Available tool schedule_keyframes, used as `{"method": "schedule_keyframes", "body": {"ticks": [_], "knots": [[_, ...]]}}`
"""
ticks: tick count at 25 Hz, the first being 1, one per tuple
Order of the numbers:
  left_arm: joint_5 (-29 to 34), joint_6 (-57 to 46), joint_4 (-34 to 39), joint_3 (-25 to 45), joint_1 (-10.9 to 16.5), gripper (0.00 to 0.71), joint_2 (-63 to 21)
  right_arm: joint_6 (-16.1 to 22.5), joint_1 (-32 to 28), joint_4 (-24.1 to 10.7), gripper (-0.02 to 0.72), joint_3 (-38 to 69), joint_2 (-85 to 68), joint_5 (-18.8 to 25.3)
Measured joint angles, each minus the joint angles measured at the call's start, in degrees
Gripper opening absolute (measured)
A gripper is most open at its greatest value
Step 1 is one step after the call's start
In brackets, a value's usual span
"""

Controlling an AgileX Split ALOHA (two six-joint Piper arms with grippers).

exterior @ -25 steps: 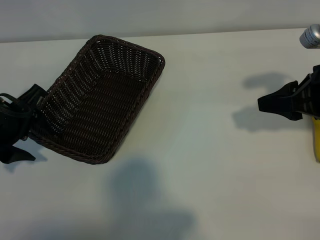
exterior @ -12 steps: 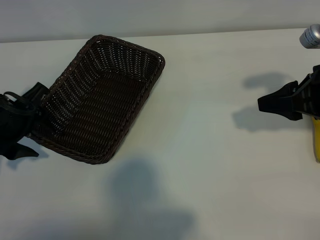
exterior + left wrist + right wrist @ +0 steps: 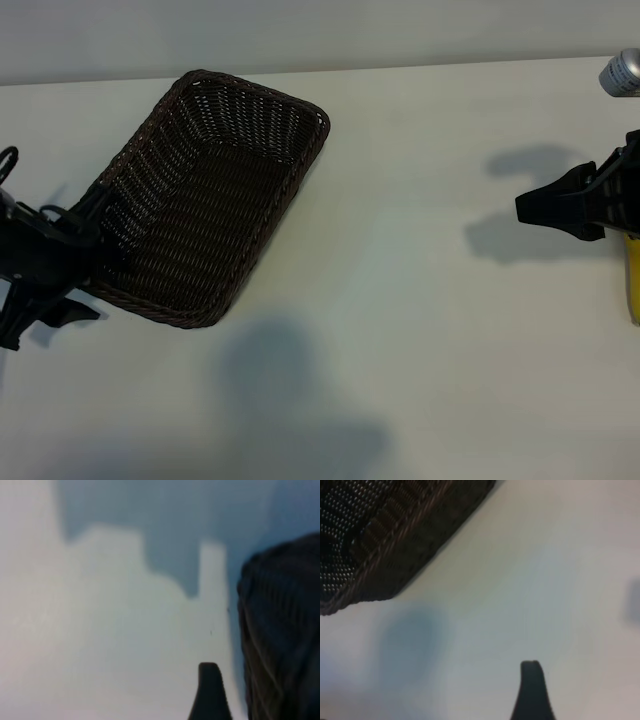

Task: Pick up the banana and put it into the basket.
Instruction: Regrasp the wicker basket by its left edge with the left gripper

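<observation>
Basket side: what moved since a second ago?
The left gripper moved down at the basket's near corner, and slightly right, with its jaws open. The basket, the right gripper and the banana stayed put.

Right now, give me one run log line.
banana: table's right edge | basket: empty | left pincer: at basket | right pincer: open, empty
</observation>
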Motion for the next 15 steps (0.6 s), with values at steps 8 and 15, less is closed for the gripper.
{"method": "schedule_keyframes", "body": {"ticks": [8,15], "knots": [[-4.5,-0.2,-0.2,1.3,0.0,0.357,0.3,0.0,0.0,0.0,0.525,0.0,0.0,0.0],[-4.6,-0.2,-0.2,1.3,0.0,0.179,0.3,0.0,0.0,0.0,0.525,0.0,0.0,0.0]]}}
